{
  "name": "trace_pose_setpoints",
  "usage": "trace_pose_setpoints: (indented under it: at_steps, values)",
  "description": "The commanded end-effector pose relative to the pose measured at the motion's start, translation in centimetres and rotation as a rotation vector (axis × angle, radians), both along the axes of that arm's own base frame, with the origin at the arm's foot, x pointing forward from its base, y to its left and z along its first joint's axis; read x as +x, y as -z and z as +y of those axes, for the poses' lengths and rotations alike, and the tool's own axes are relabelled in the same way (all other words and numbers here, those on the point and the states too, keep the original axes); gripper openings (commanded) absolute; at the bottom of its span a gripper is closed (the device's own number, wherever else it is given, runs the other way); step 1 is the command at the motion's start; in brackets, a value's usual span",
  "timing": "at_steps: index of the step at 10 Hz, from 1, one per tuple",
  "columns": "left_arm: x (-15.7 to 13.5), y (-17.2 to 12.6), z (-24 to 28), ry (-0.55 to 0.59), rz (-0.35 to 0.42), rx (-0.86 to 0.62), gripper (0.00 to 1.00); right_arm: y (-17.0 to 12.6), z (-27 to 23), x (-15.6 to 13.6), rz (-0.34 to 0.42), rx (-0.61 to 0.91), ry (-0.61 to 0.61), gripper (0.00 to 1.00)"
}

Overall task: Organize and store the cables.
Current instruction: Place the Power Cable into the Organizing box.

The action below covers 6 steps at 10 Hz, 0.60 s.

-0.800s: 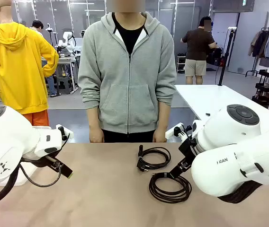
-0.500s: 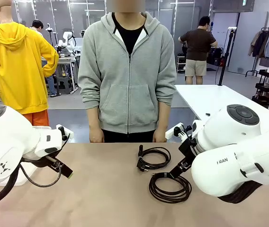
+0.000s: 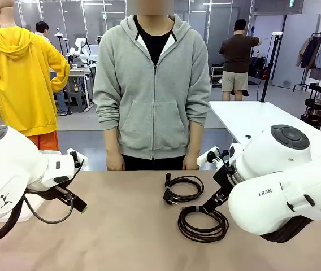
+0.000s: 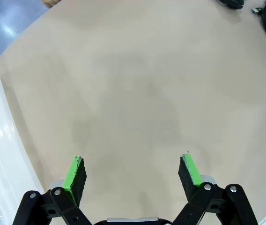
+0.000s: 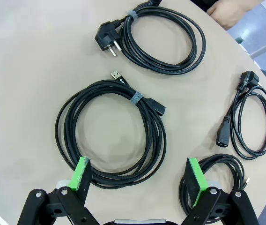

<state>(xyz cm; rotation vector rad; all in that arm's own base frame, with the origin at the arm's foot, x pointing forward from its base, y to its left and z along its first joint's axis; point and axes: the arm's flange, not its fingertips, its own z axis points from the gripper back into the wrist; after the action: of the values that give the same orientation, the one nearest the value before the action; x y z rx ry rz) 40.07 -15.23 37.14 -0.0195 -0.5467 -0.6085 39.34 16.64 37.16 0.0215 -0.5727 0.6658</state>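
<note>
Flanking the table (image 3: 109, 237), the left arm (image 3: 8, 175) and right arm (image 3: 287, 192) are bulky glossy white shells with round dark-grey joint caps, the left trailing a looped black cable (image 3: 47, 221). The left gripper (image 4: 133, 166) and right gripper (image 5: 137, 173) have black linkage fingers, silver screws and bright green pads (image 4: 73, 173). Across the table, the person (image 3: 152, 96) wears a grey zip hoodie over a black shirt.

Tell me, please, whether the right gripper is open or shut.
Open: the right gripper has its green pads spread wide above a coiled cable, gripping nothing.
</note>
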Motion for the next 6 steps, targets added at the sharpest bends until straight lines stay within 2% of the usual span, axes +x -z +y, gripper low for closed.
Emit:
trace_pose_setpoints:
  at_steps: [1, 3, 4, 6]
  values:
    - [0.0, 0.0, 0.1, -0.003, 0.0, -0.002, 1.0, 0.0, 0.0, 0.0, 0.001, 0.002, 0.001, 1.0]
    - [0.0, 0.0, 0.0, 0.0, 0.0, 0.0, 1.0, 0.0, 0.0, 0.0, 0.0, 0.0, 0.0, 1.0]
    - [-0.4, -2.6, 0.5, 0.033, 0.024, -0.006, 1.0, -2.2, -1.2, 0.1, -0.015, 0.017, -0.011, 1.0]
    - [-1.5, -7.6, 2.9, 0.117, 0.103, -0.048, 1.0, -6.7, -4.6, 0.1, 0.005, 0.015, -0.088, 1.0]
